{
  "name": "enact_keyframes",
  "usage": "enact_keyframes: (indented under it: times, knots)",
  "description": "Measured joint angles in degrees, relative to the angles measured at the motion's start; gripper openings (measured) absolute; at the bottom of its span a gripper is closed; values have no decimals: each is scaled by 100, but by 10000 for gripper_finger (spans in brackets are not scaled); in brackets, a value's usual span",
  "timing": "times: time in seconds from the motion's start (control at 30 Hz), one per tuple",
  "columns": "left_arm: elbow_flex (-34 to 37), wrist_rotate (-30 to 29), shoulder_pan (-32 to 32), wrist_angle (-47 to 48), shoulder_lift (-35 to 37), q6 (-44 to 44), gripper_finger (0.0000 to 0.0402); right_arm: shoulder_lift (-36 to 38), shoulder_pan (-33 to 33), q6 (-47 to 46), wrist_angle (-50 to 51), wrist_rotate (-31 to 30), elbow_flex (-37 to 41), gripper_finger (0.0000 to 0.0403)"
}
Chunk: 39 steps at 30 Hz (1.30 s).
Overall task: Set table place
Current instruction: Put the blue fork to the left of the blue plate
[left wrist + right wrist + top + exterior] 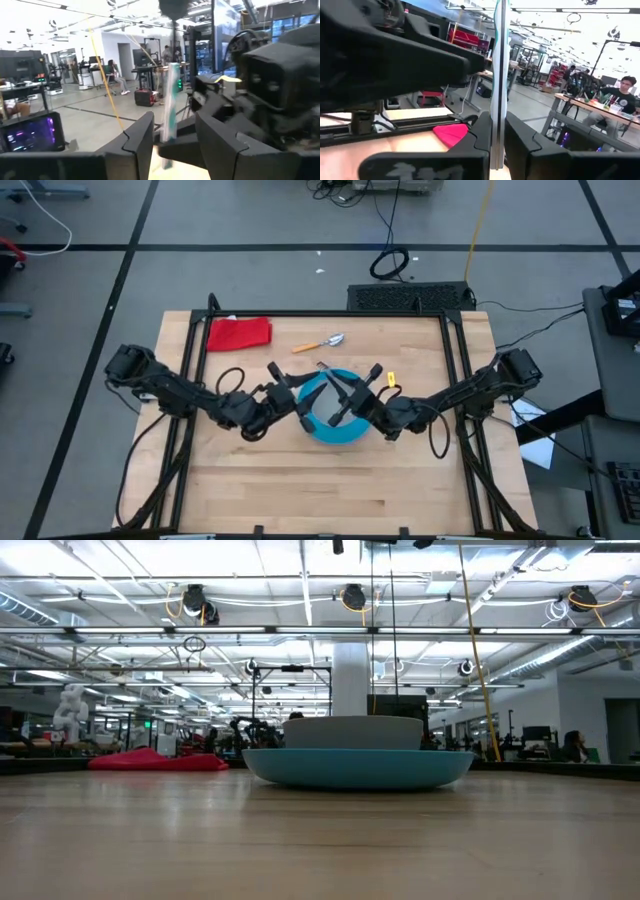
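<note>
The round blue plate [335, 430] lies flat on the light-wood table [300, 490] with the grey bowl [352, 732] standing in it. My right gripper [347, 402] is above the plate, shut on the fork [499, 60], which has a pale patterned handle. My left gripper [300, 395] is open just left of the fork; the fork [171, 100] shows past the gap between its fingers, untouched. The spoon [320, 343] with the orange handle lies on the table behind the plate. My right gripper pinches the fork's handle [496, 131] between its two fingers, which lie across it. The rest of the fork sticks up past the fingers. The fork is held above the plate and bowl, clear of both.
A red cloth [238, 332] lies at the table's far left corner. The black frame rails [455, 360] run along the table's left, right and far sides. Bare wood stretches from the plate to the near edge. People sit at desks in the room beyond.
</note>
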<state>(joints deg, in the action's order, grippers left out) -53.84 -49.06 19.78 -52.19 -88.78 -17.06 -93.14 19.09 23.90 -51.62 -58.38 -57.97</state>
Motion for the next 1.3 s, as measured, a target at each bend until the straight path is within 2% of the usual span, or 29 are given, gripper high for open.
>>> enact_keyframes:
  times: [0.1,0.37,0.57,0.93,1.03,1.13,1.3]
  knots:
    - [0,22,-73,105,60,25,147,0,0,93,79,-4,1,17]
    - [0,610,-263,730,279,681,147,2,0,316,178,152,1,17]
    - [2,847,-350,761,270,592,144,2,0,760,183,159,1,18]
    - [2,875,-353,797,270,462,45,2,-2,841,178,142,1,18]
    - [2,871,-353,797,270,422,32,2,-7,833,184,127,1,18]
    - [2,872,-353,795,270,428,41,2,-7,830,193,131,1,18]
    - [2,1055,-373,764,270,445,92,2,-7,848,219,228,1,18]
